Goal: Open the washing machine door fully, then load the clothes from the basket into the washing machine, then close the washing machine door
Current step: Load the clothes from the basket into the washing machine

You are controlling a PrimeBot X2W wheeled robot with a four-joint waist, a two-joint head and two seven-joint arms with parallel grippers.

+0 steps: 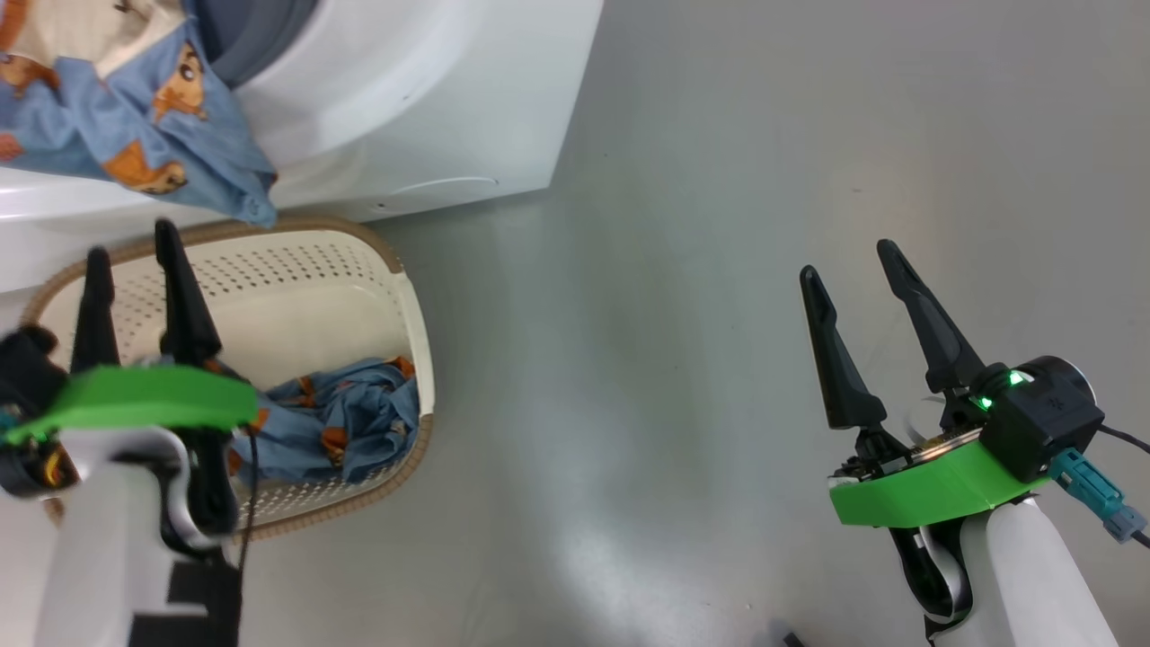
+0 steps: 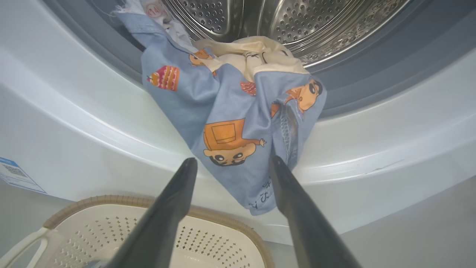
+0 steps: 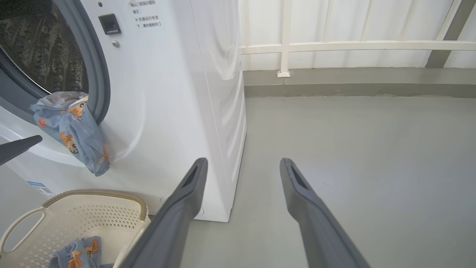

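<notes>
Two pieces of clothing: one garment [image 2: 230, 123] hangs from the washing machine [image 1: 404, 108] mouth at far left, a second garment [image 1: 350, 422] lies in the basket [image 1: 422, 359] nearer, with left gripper [image 1: 130, 241] and right gripper [image 1: 847, 259] both empty, fingers spread.

Up-left of the right gripper [image 3: 242, 160], the big white washing machine [image 3: 167, 93] carries black Chinese lines [image 3: 145, 15], too small to read. Beyond the left gripper [image 2: 233, 159], the light blue garment [image 2: 223, 108] has a white tag [image 2: 154, 10] with a red-ringed "14".

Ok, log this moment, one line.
left gripper: open, empty, over cream perforated plastic basket; right gripper: open, empty; light-blue bear-print garment: hanging from opening of white washing machine; second garment: in basket
</notes>
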